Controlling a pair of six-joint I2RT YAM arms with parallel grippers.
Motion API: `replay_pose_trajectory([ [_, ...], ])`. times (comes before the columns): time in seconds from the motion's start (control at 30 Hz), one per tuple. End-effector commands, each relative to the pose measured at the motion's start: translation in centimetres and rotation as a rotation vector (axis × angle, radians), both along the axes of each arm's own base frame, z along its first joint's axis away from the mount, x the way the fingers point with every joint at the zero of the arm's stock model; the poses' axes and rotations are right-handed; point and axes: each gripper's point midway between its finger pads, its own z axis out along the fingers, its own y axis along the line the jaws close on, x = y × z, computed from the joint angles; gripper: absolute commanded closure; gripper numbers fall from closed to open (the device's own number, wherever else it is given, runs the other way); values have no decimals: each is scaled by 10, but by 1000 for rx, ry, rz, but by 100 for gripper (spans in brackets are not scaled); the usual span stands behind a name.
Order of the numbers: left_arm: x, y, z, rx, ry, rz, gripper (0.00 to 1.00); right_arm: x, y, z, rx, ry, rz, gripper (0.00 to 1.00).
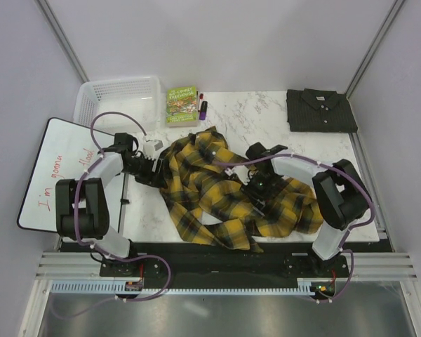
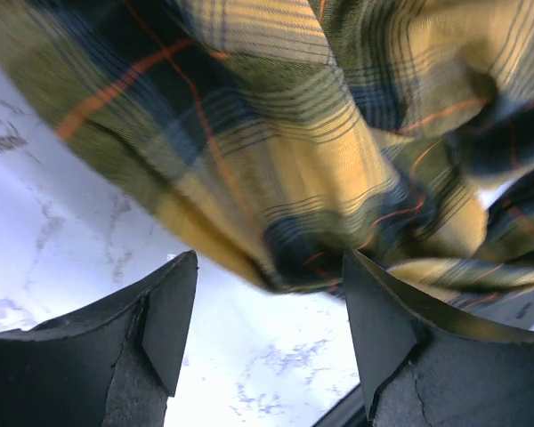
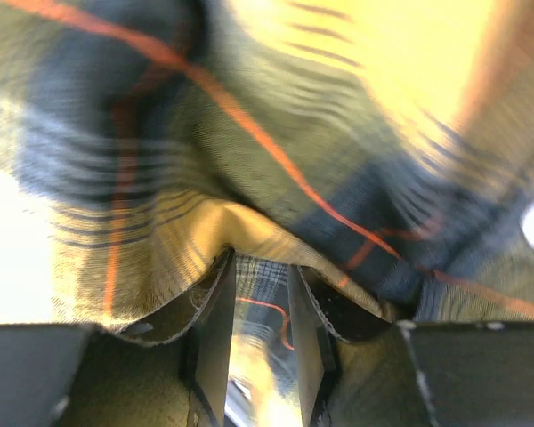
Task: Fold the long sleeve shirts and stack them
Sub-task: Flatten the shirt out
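A white marble table point(image 1: 266, 112) fills the work cell, with a yellow-and-black plaid shirt point(image 1: 217, 193) lying crumpled and unfolded across its middle and near edge, between the two arms. A whiteboard point(image 1: 56, 161) with red handwriting overhangs the table's left side. At the far right corner, well apart from the plaid one, a grey shirt point(image 1: 321, 111) lies neatly folded, collar up. A white plastic basket point(image 1: 119, 81) stands at the far left corner, a green-covered book point(image 1: 182, 105) just beside it, and markers point(image 1: 202, 107) against the book's right edge. The left gripper point(image 1: 158, 172) sits low at the plaid shirt's left edge; its wrist view shows its fingers point(image 2: 173, 302) spread wide, bare marble between them, the cloth's hem bunched just ahead of the tips and nothing held. The right gripper point(image 1: 256, 200) presses down into the shirt's right half, its fingers point(image 3: 215, 338) drawn close together with a fold of plaid pinched between them.
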Motion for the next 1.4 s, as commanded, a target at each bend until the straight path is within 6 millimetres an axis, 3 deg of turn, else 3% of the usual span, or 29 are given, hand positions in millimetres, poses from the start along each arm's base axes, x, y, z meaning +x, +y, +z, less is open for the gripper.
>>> replay_pose_trajectory([
  [0.0,11,-4,-1,-27,104,134,29,-39,63,13,148,72,111,63],
  [0.13,23,-1,-16,22,145,145,52,-64,91,22,191,95,229,64],
  [0.17,37,1,-11,32,115,145,67,-68,93,26,204,98,245,64],
  [0.23,49,-13,-7,30,94,101,84,-71,97,42,252,89,246,64],
  [0.27,70,-17,11,21,29,93,89,-69,96,49,260,81,236,63],
  [0.33,92,-28,33,4,-39,78,95,-42,93,81,344,20,159,60],
  [0.37,116,-34,61,-10,-121,74,96,-30,89,93,379,3,116,58],
  [0.4,125,-42,74,-29,-149,67,97,-1,77,109,415,-44,27,54],
  [0.43,131,-52,90,-64,-173,48,98,11,70,120,431,-74,-9,52],
  [0.47,142,-62,122,-94,-229,32,98,21,60,127,421,-93,-47,51],
  [0.5,139,-84,138,-123,-255,-26,98,41,47,138,430,-133,-103,50],
  [0.57,125,-120,182,-188,-348,-145,98,55,31,146,430,-143,-170,49],
  [0.6,104,-155,196,-209,-376,-238,98,70,16,154,446,-155,-239,43],
  [0.67,70,-190,228,-263,-436,-352,98,76,8,172,538,-89,-310,33],
  [0.7,42,-221,235,-286,-443,-444,98,84,-7,179,581,-70,-375,26],
  [0.73,21,-237,242,-318,-448,-511,98,88,-11,182,615,-34,-404,9],
  [0.77,2,-248,252,-334,-482,-575,98,89,-14,192,653,2,-443,4],
  [0.8,-34,-274,256,-365,-491,-690,98,94,-22,200,704,21,-484,2],
  [0.87,-74,-297,265,-385,-539,-808,98,102,-34,208,742,33,-535,2],
  [0.9,-111,-320,265,-399,-542,-904,98,108,-48,210,752,19,-575,2],
  [0.97,-133,-341,254,-369,-542,-958,97,114,-64,207,733,-3,-605,2],
  [1.0,-156,-352,247,-375,-523,-1022,94,118,-76,201,706,-9,-634,2],
  [1.1,-159,-361,224,-302,-526,-1046,47,97,-82,192,675,45,-560,6],
  [1.17,-137,-345,220,-287,-497,-983,38,84,-87,185,630,71,-560,9],
  [1.2,-134,-331,229,-323,-488,-963,25,80,-90,186,616,30,-532,10],
  [1.23,-138,-314,218,-362,-408,-968,22,77,-95,183,578,5,-511,10],
  [1.27,-128,-301,217,-381,-402,-928,21,73,-96,182,568,-13,-494,10],
  [1.3,-95,-273,216,-372,-416,-823,21,69,-97,188,562,-54,-466,10],
  [1.37,-76,-231,200,-338,-437,-721,16,62,-93,185,532,-111,-362,11],
])
